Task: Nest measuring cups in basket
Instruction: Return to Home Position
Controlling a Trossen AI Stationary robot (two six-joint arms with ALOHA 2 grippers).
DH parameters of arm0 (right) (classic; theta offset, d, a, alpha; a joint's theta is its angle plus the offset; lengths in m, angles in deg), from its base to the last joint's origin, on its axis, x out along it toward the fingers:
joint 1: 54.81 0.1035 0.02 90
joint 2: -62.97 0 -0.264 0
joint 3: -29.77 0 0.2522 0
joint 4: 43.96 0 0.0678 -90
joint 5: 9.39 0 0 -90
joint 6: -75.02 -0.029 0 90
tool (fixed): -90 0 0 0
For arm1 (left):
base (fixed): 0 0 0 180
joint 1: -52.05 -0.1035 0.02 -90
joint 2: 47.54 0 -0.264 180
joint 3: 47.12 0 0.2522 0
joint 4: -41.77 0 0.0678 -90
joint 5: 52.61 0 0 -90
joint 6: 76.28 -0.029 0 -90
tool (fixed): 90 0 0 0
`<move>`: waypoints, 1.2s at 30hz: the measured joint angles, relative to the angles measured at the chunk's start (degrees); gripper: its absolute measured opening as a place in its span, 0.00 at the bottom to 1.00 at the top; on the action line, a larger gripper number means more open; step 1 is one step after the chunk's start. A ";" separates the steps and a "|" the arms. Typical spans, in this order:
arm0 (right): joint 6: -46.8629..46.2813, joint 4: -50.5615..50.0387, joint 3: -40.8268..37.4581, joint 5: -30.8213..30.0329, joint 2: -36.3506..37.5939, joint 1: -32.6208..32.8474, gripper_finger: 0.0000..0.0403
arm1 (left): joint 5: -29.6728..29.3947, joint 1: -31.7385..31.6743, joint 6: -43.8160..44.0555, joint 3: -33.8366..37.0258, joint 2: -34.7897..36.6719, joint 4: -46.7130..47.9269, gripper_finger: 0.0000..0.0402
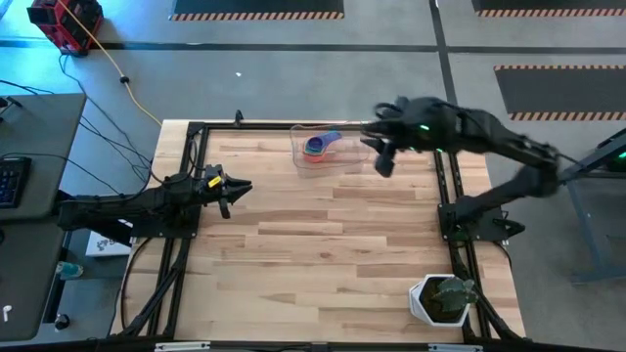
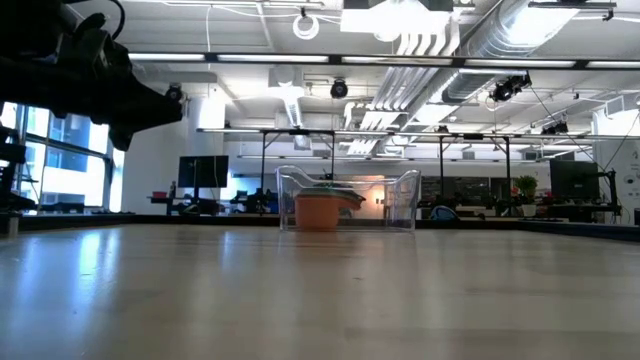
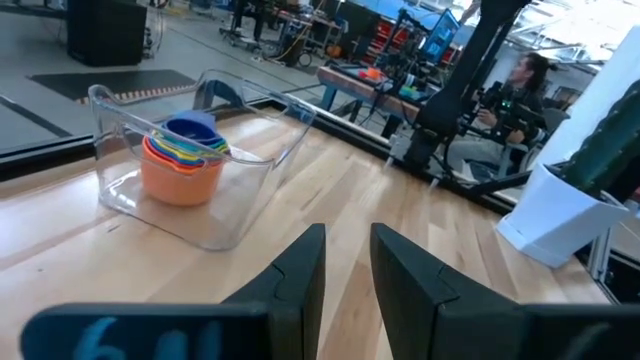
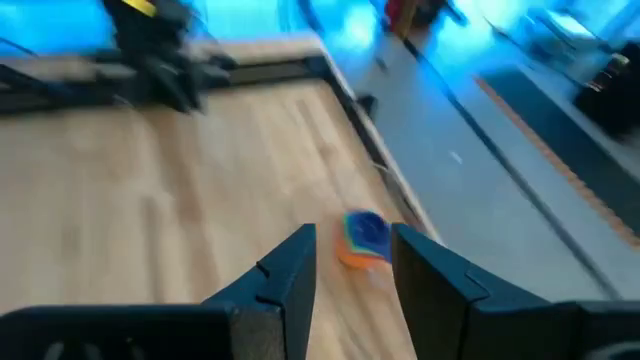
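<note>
The clear basket (image 1: 333, 156) stands near the table's far edge, right of the middle. Inside it the measuring cups (image 1: 315, 147) sit nested in one stack, with orange outermost and blue on top (image 3: 185, 158); a handle (image 1: 333, 137) points right. The low view shows the orange cup (image 2: 318, 211) behind the basket's wall (image 2: 400, 200). My right gripper (image 1: 383, 156) hovers open just right of the basket, and the stack (image 4: 362, 238) shows beyond its fingers. My left gripper (image 1: 230, 191) waits open at the table's left side, facing the basket (image 3: 225, 215).
A white pot with a green plant (image 1: 442, 298) stands at the table's near right corner and also shows in the left wrist view (image 3: 570, 210). Black frame rails (image 1: 196, 147) edge the table. A person (image 3: 520, 85) sits beyond the table. Bare wood (image 1: 333, 244) fills the middle.
</note>
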 joint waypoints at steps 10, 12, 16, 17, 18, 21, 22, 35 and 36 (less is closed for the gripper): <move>-2.25 32.95 -44.70 7.20 29.86 0.57 0.30 | -0.47 0.00 -0.27 0.00 0.00 1.27 0.18; -4.40 34.63 -50.92 7.22 34.37 0.62 0.30 | -1.32 0.00 -0.29 0.00 0.00 1.32 0.18; -8.83 39.12 -63.00 7.54 43.13 0.63 0.30 | -2.56 0.00 -0.29 0.00 0.00 1.36 0.18; -9.46 40.95 -65.95 7.56 45.24 0.63 0.30 | -2.60 0.00 -0.29 0.00 0.00 1.40 0.18; -9.85 43.12 -68.89 7.59 47.29 0.63 0.30 | -2.60 0.00 -0.29 0.00 0.00 1.48 0.18; -12.12 49.90 -76.78 8.06 52.83 0.65 0.30 | -2.62 0.00 -0.29 0.00 0.00 2.26 0.18; -12.51 51.55 -79.06 8.31 54.51 0.65 0.30 | -2.62 0.00 -0.29 0.00 0.00 2.47 0.18; -17.16 55.90 -95.00 9.78 69.30 0.65 0.30 | -2.67 0.00 -6.78 0.00 0.00 2.54 0.18; -17.23 56.19 -95.80 9.80 70.00 0.65 0.30 | -2.67 0.00 -8.30 0.00 0.00 2.54 0.18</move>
